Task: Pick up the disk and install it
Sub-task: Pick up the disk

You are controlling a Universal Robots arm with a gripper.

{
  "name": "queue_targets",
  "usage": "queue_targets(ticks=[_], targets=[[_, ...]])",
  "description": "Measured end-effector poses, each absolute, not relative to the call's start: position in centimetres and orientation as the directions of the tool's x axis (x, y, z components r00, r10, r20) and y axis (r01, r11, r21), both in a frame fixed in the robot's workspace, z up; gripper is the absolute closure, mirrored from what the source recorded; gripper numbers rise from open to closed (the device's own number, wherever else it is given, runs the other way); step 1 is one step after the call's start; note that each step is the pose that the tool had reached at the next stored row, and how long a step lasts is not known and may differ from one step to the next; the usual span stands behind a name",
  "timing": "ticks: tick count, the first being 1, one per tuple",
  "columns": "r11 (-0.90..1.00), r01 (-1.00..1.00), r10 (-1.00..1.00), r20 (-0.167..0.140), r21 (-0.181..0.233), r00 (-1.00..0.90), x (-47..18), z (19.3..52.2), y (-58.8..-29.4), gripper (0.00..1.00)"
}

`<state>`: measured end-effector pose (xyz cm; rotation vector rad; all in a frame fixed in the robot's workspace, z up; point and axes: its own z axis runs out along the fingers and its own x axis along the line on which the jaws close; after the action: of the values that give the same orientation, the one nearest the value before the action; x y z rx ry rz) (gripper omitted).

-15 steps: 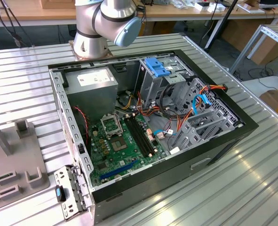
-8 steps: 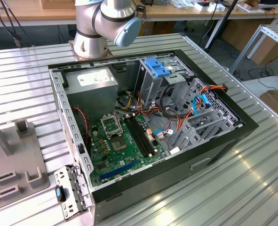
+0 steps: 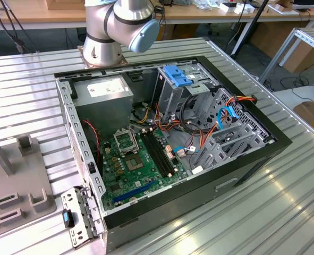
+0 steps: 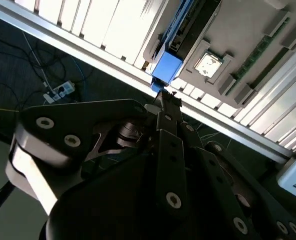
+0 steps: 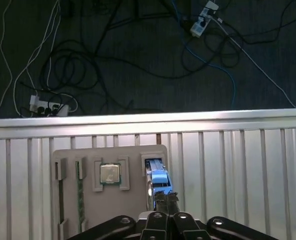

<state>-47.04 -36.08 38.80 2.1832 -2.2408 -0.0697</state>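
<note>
The gripper [image 5: 166, 197], drawn narrow, hung just beside the disk [image 5: 159, 177] standing edgewise in a grey tray [image 5: 135, 200]; the exterior view showed the open computer case [image 3: 162, 204].

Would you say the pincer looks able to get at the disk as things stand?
Probably yes: in the first wrist view the pincer sits right at the blue-railed edge of the disk, which stands exposed in a slot of the grey tray, nothing between them.
</note>
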Motion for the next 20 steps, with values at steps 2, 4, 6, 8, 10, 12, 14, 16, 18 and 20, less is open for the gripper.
queue_targets(ticks=[2,4,6,8,10,12,14,16,18,20], targets=[[0.012,-0.999,-1.000,-0.022,0.041,-0.013,-47.0,38.8,-36.1,0.89],[0.012,-0.999,-1.000,-0.024,0.041,-0.013,-46.9,38.8,-36.1,0.89],[0.012,-0.999,-1.000,-0.025,0.041,-0.013,-46.5,38.8,-36.1,0.89],[0.012,-0.999,-1.000,-0.025,0.041,-0.013,-46.1,38.8,-36.1,0.89],[0.012,-0.999,-1.000,-0.025,0.041,-0.013,-45.6,38.8,-36.1,0.89],[0.006,-0.999,-1.000,-0.027,0.040,-0.007,-45.6,38.8,-36.1,0.89],[0.004,-0.999,-1.000,-0.028,0.033,-0.005,-45.6,38.7,-36.1,0.89],[0.004,-1.000,-1.000,-0.028,0.031,-0.005,-45.6,38.2,-36.2,0.89],[0.004,-1.000,-1.000,-0.028,0.031,-0.005,-45.6,38.1,-36.2,0.89],[0.004,-1.000,-1.000,-0.028,0.031,-0.005,-45.6,38.0,-36.2,0.89]])
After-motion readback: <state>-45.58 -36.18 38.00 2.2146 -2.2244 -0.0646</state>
